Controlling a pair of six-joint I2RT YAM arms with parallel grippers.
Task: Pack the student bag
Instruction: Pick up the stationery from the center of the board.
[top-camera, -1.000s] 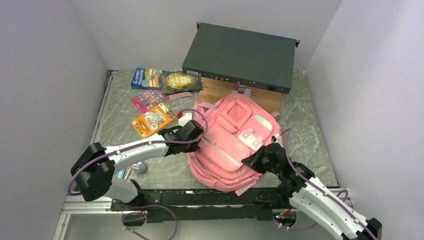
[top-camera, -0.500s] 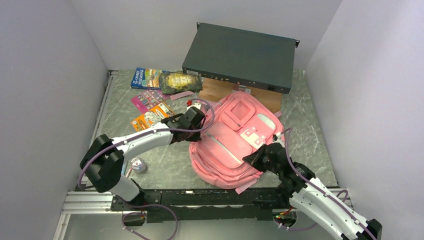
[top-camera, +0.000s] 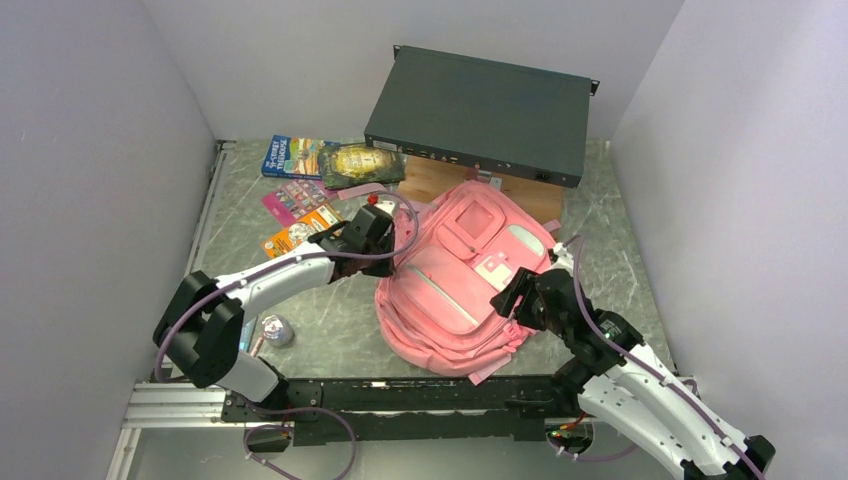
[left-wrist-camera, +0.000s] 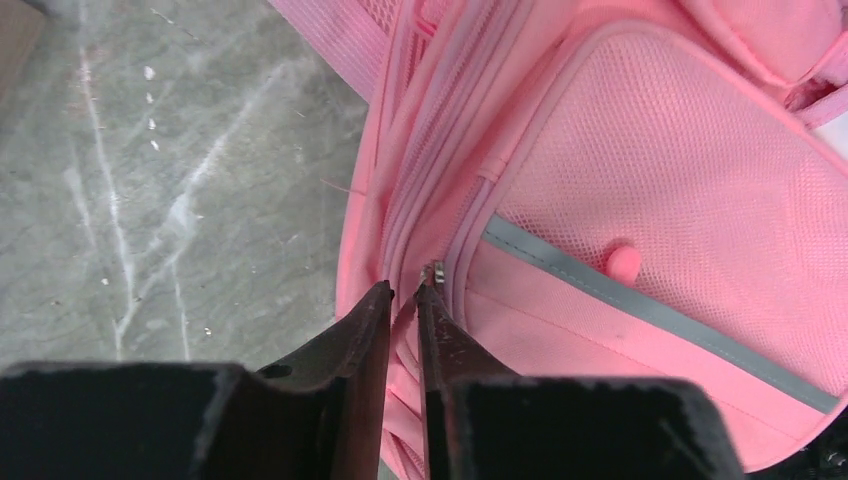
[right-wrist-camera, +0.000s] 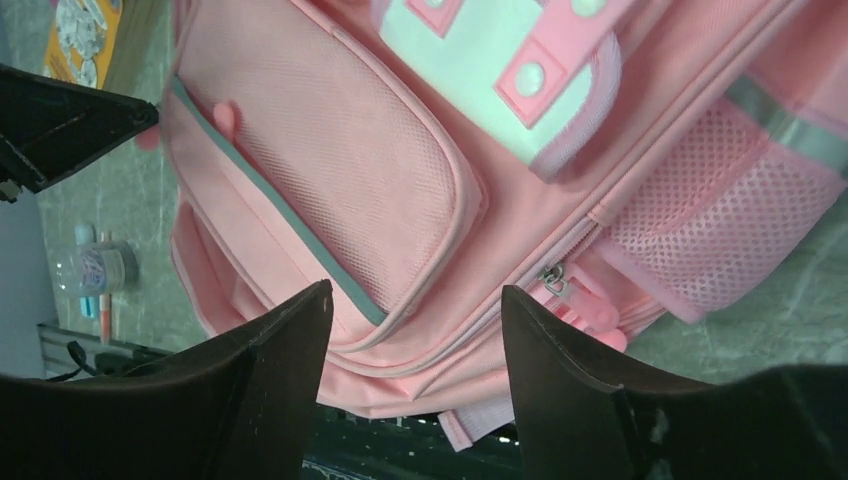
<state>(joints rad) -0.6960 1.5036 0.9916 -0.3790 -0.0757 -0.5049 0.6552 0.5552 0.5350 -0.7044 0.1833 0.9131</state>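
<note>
The pink backpack (top-camera: 455, 285) lies front up in the middle of the grey surface (top-camera: 330, 345), just near of a dark flat box (top-camera: 480, 110). The left gripper (left-wrist-camera: 403, 292) is open to a thin slit on the backpack's left edge, just opening above the zip seam beside a small metal pull (left-wrist-camera: 434, 270). The right gripper (right-wrist-camera: 415, 300) is spread wide over the near right side of the backpack, holding nothing. Books (top-camera: 300, 235) lie at the far left.
</note>
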